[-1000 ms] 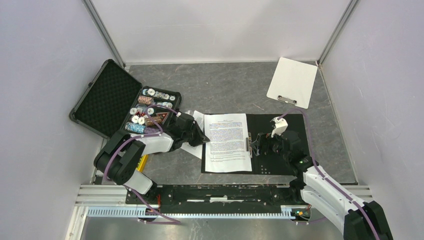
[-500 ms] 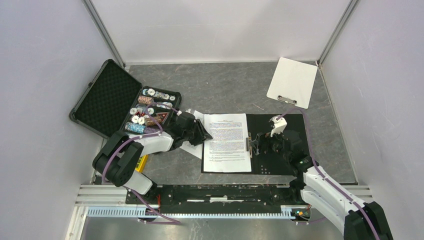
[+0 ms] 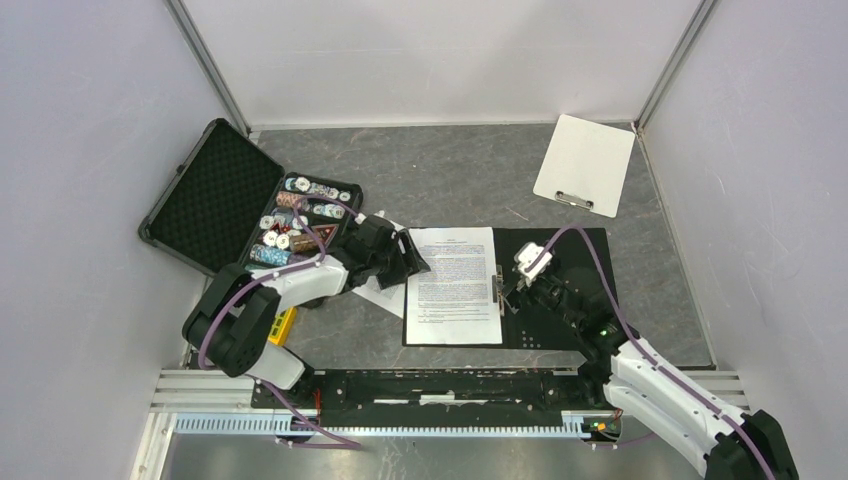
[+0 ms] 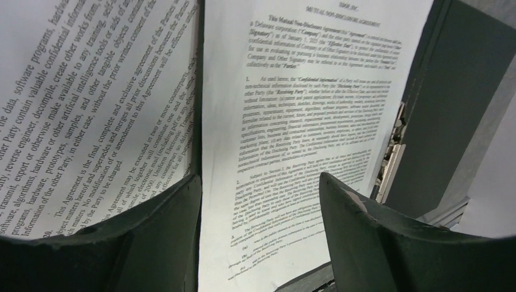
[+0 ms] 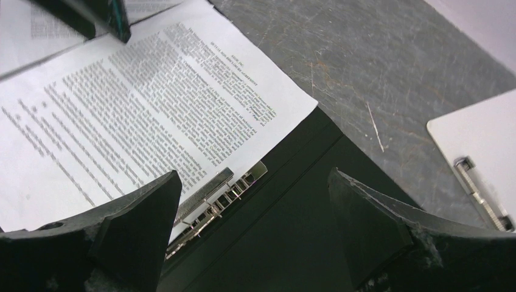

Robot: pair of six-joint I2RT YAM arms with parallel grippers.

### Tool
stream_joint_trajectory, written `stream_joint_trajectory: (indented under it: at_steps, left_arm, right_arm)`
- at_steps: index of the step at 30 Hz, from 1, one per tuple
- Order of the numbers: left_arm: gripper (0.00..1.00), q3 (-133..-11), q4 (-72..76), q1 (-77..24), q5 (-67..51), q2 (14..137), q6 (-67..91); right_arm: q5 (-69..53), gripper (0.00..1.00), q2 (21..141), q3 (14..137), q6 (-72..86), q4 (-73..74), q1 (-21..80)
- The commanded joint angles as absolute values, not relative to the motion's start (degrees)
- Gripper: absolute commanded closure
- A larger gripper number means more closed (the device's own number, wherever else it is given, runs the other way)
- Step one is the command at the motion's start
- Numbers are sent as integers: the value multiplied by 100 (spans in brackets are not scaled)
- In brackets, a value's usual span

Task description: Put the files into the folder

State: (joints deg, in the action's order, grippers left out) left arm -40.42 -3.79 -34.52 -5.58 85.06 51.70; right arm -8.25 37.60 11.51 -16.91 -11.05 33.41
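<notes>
Top view: the folder (image 3: 560, 285) lies open, black inside up, at the centre of the grey worktop (image 3: 450, 180). Files (image 3: 455, 285): one printed sheet lies flat on the folder's left half, its right edge along the metal clip (image 3: 500, 290) at the spine. A second sheet (image 3: 385, 298) shows just left of it, mostly on the bare worktop and partly under the left arm.

Left gripper (image 3: 415, 262) sits low at the left edge of the sheet in the folder, centre-left of the frame. In the left wrist view its jaws are spread and hold nothing. Both sheets fill the view beyond them, and the dark seam between the sheets runs down toward the left-hand finger (image 4: 152, 243).

Right gripper (image 3: 510, 288) sits at the spine, just beside the clip. In the right wrist view its jaws are spread wide and empty. The clip appears at lower centre between the fingers, at the sheet's edge — whether its bar presses on the paper cannot be told.

White clipboard (image 3: 585, 165) lies at the upper right of the top view, well apart from the folder. Chip case (image 3: 250, 210) stands open at the upper left, near the left arm.
</notes>
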Motion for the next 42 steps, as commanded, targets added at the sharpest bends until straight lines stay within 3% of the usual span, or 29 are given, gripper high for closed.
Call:
stream_joint_trajectory:
  at_steps: [1,5,13,31,42]
  left_arm:
    - [22,-4421,-781,-3463,-367,8148,4746]
    - [24,-4568,-709,-3463,-624,8208,4614]
    - [41,-4787,-145,-3515,-1507,8811,4532]
    - [42,-4726,263,-3516,-1746,9386,4366]
    - [42,-4618,505,-3524,-1776,9672,4421]
  right_arm:
    - [-556,2,3807,1212,-2812,-853,3787]
    - [-415,2,3813,1245,-3414,-571,4041]
    - [-444,2,3848,1128,-4255,-135,4272]
    - [182,2,3619,687,-4975,-191,4368]
    - [-422,2,3921,550,-5259,-593,4399]
